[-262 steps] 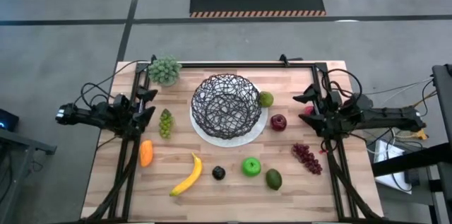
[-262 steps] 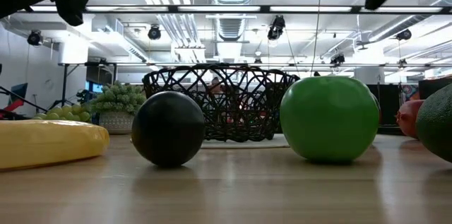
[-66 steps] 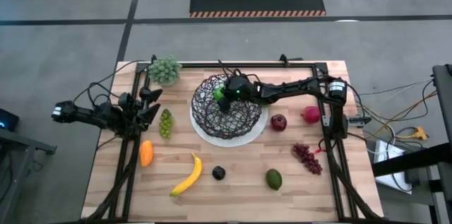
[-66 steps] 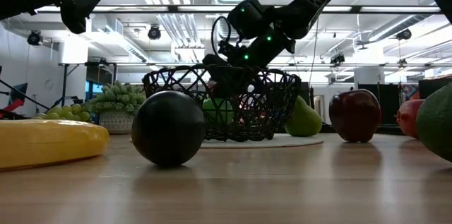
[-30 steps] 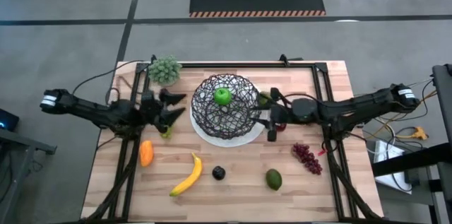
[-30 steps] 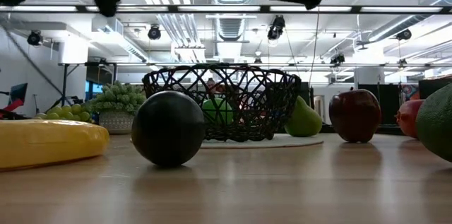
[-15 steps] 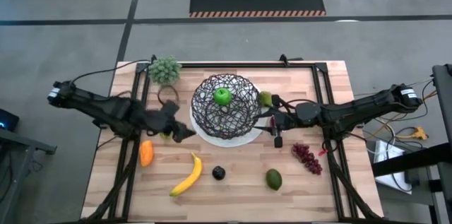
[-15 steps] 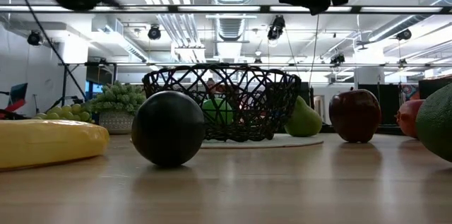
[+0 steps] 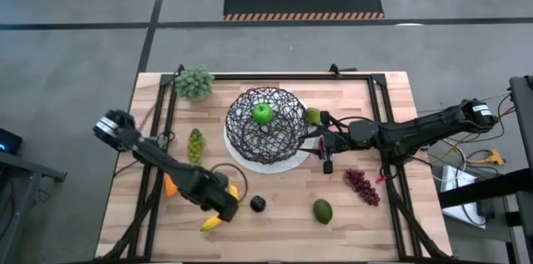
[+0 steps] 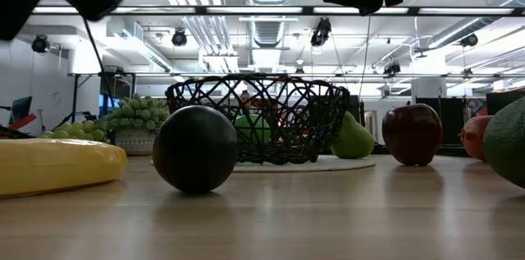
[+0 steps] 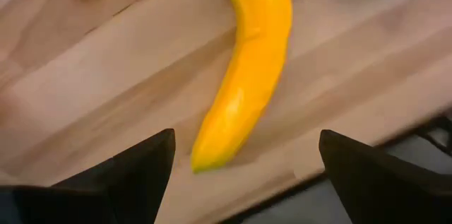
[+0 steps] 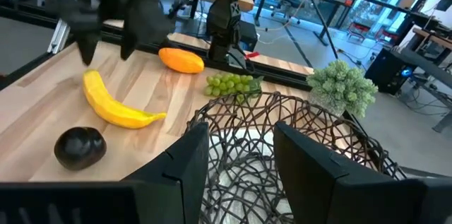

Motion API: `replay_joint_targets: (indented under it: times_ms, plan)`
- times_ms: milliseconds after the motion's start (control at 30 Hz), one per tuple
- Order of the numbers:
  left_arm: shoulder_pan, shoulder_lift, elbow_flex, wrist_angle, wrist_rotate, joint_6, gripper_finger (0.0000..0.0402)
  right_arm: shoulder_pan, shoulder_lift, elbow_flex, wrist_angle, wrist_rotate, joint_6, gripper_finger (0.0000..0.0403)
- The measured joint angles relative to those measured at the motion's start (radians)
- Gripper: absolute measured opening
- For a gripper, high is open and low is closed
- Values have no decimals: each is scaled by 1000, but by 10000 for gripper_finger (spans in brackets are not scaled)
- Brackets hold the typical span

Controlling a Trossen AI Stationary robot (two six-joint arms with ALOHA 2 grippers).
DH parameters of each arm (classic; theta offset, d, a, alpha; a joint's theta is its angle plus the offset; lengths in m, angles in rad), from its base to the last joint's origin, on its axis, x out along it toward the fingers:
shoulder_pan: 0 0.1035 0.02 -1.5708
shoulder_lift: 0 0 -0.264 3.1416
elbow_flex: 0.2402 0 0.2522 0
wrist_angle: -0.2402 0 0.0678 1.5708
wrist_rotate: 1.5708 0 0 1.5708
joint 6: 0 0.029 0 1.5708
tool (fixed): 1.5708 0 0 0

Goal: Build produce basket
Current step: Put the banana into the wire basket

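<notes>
The black wire basket (image 9: 266,127) stands on a white plate (image 9: 301,157) at the table's middle, with a green apple (image 9: 262,114) inside. Near the front edge lies the yellow banana (image 11: 247,68). My left gripper (image 9: 218,204) hangs over it, pointing down and open, its fingers (image 11: 134,174) on either side of the banana's near tip without touching. The dark plum (image 9: 258,204), the avocado (image 9: 322,211) and the dark red grapes (image 9: 362,185) lie on the table. My right gripper (image 9: 315,141) is level and open beside the basket's right rim, with nothing between its fingers.
Green grapes (image 9: 196,143) and an orange piece (image 9: 169,184) lie left of the basket. A leafy cluster (image 9: 194,82) stands at the far left corner. A pear (image 9: 313,116) sits by the basket's right rim and a red apple (image 10: 413,133) beyond it. Black frame rails run along both table sides.
My left gripper has swung from beside the green grapes toward the table's near edge and come down over the banana. It has tipped from level to pointing down and rolled about its own line. The right arm has moved too, and the green apple has moved from the table into the basket.
</notes>
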Motion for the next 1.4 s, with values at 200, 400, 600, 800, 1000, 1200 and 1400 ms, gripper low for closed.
replay_joint_targets:
  times_ms: [200,400,600,800,1000,1200,1400]
  plan:
    - [-19,154,87,3,0,133,334,0,0,0,0,0,18,148]
    - [-36,229,121,2,-10,205,334,0,8,0,-11,-1,58,148]
    - [-56,244,115,1,-52,205,334,0,14,-5,-12,-2,65,148]
    - [-59,248,113,1,-103,183,327,0,19,-6,-8,-2,60,148]
    - [-60,248,101,2,-107,180,302,0,20,-6,-8,-2,55,148]
    - [-59,248,95,3,-113,180,277,0,20,-6,-8,-2,54,148]
    - [-70,250,93,12,-137,180,257,0,20,-7,-8,-2,54,148]
